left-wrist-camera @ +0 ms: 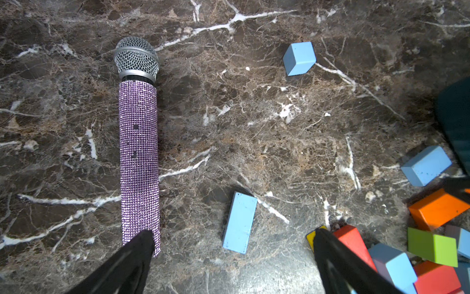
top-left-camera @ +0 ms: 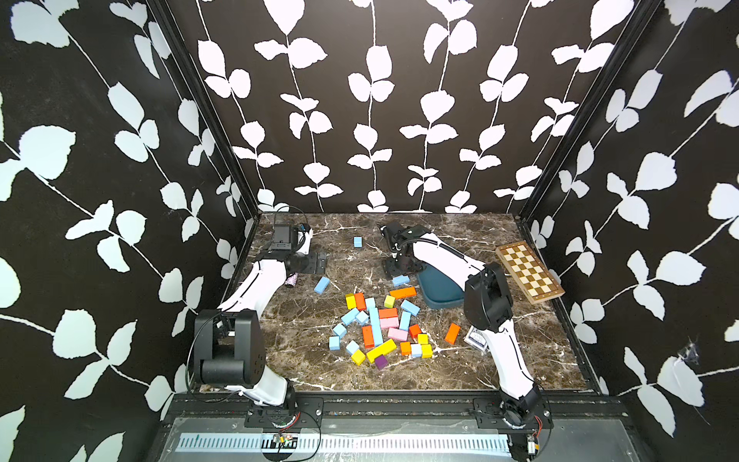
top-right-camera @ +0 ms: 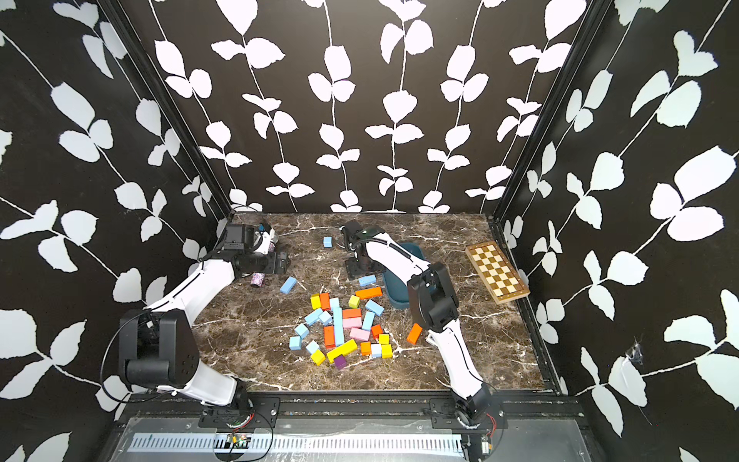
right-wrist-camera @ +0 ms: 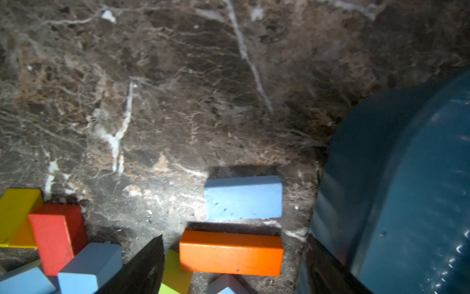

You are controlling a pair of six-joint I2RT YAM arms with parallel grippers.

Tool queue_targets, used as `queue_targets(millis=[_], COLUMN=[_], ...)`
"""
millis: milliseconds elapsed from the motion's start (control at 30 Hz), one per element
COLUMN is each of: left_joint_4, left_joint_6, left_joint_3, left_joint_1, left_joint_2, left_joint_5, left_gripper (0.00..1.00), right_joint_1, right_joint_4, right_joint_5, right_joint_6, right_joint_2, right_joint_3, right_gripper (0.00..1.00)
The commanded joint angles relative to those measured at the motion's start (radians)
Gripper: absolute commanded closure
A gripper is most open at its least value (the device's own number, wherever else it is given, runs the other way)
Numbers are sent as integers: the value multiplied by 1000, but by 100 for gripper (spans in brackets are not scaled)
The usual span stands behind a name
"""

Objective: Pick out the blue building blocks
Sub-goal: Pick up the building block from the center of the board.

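– Dark veined marble tabletop [top-left-camera: 304, 360], black leaf-print walls [top-left-camera: 360, 100] around it. Where do the light sky-blue building blocks [top-left-camera: 376, 326] lie?

– Most sit mixed into the heap of orange, yellow and pink blocks [top-left-camera: 398, 334] at the lower centre of both top views. Three lie apart: a short blue bar [right-wrist-camera: 243, 198] at the heap's upper edge, a flat blue bar [left-wrist-camera: 239, 222] to its upper left, and a small blue cube [top-left-camera: 358, 241] farther up, alone.

– Which one is being gone for?

– The short bar, I judge. The right gripper [right-wrist-camera: 234, 238] hangs low just short of it, fingers spread wide with nothing between them, one finger close to the wall of the dark teal plastic tray [right-wrist-camera: 407, 178].

– Why that one?

– It lies free, with only a long orange block [right-wrist-camera: 230, 253] just beside it, and the tray is right next to it, so the carry should be short. No blue block shows in the tray, though the arm hides much of it.

– And the left gripper [left-wrist-camera: 232, 232]?

– Its fingers are wide apart and empty. It hovers near the flat bar, with a purple rhinestone microphone [left-wrist-camera: 139, 152] lying by one finger. A wooden chessboard [top-left-camera: 530, 272] rests at the right edge, clear of everything.
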Motion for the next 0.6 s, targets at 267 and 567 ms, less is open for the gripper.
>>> queue_targets(millis=[267, 567], left_joint_4=[8, 7], left_joint_6=[-1, 0], left_joint_3=[-15, -21], left_joint_1=[-2, -2], left_joint_2=[-33, -34], left_joint_5=[8, 6], left_gripper=[1, 1], right_joint_1=[-11, -11], right_joint_4=[-66, -51], right_joint_5=[-35, -29], right_joint_6=[-32, -22], right_joint_2=[95, 133], right_joint_3=[63, 80], right_gripper=[16, 25])
